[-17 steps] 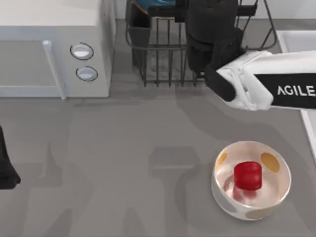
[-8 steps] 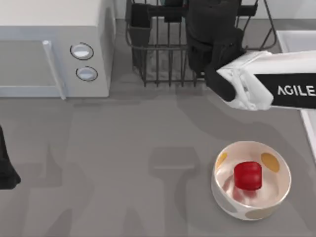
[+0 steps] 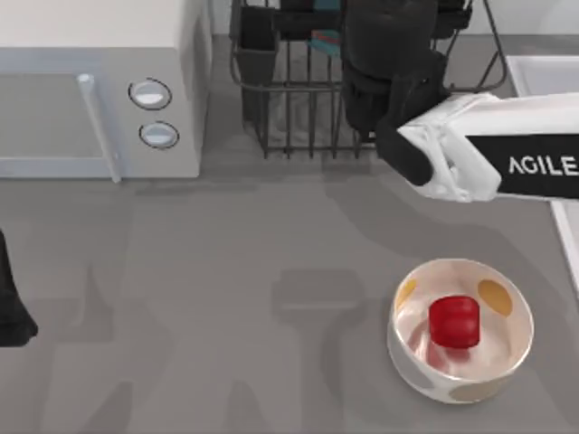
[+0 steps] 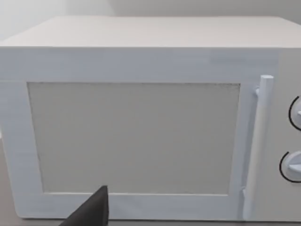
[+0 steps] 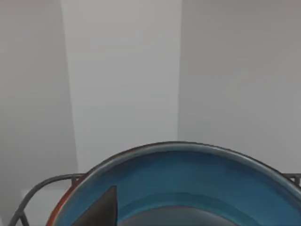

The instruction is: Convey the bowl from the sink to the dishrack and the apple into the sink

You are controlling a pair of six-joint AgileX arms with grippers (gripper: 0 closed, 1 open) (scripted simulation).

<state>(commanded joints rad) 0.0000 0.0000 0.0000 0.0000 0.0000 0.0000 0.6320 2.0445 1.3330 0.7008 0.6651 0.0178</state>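
Right gripper (image 3: 362, 32) over the dishrack (image 3: 289, 99), above the bowl (image 5: 178, 188); finger state cannot be told. Apple (image 3: 453, 323) in spotted bowl (image 3: 507, 353). Left arm parked at the table's left edge.

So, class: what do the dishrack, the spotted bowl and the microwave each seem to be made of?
The dishrack looks like dark metal wire: thin bars with open gaps between them. The spotted bowl seems glazed ceramic, though possibly plastic: a glossy cream inside that mirrors the red apple. The microwave looks like matte white painted metal or plastic, showing flat, shine-free panels.
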